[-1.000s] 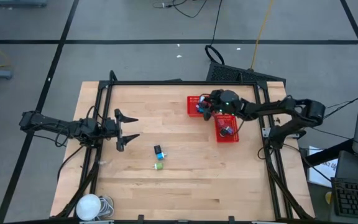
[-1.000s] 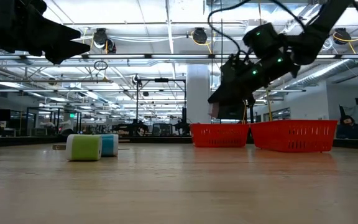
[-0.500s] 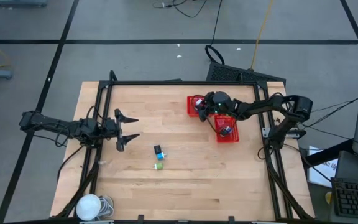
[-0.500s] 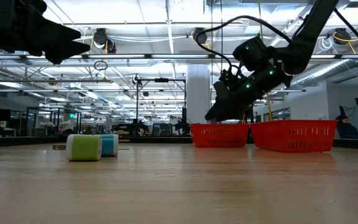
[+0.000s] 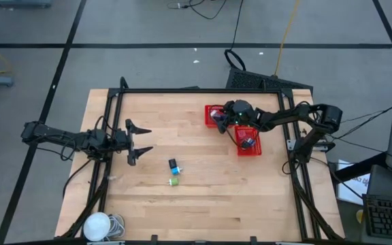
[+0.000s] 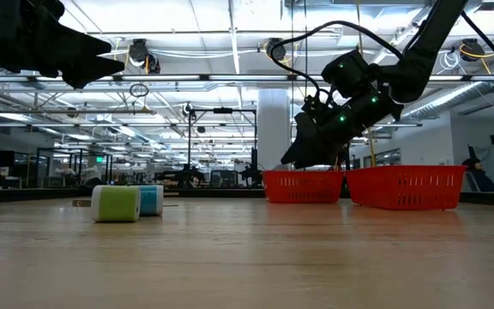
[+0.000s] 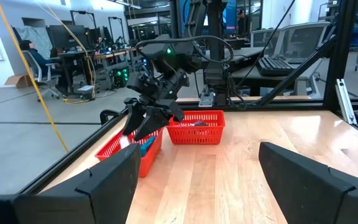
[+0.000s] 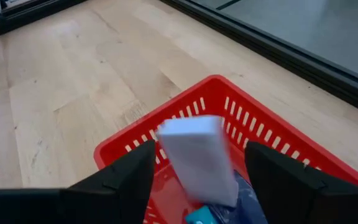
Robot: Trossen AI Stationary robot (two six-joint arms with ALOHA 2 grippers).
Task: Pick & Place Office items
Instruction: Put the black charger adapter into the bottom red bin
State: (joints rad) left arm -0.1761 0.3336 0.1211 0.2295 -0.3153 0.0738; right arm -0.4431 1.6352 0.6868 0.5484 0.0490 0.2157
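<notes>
Right now the right gripper (image 8: 197,180) hovers over the red basket (image 5: 216,116) in the upper right of the high view, its fingers spread and released, and a white block (image 8: 196,158) sits blurred between them above the basket's interior; if it strikes the rim or the blue piece (image 8: 199,216) below, it could bounce out onto the table (image 5: 196,197). Meanwhile the left gripper (image 5: 139,141) waits at centre-left with fingers apart and empty, while the blue item (image 5: 173,165) and green item (image 5: 174,182) lie loose mid-table, likely to be nudged by a careless approach.
</notes>
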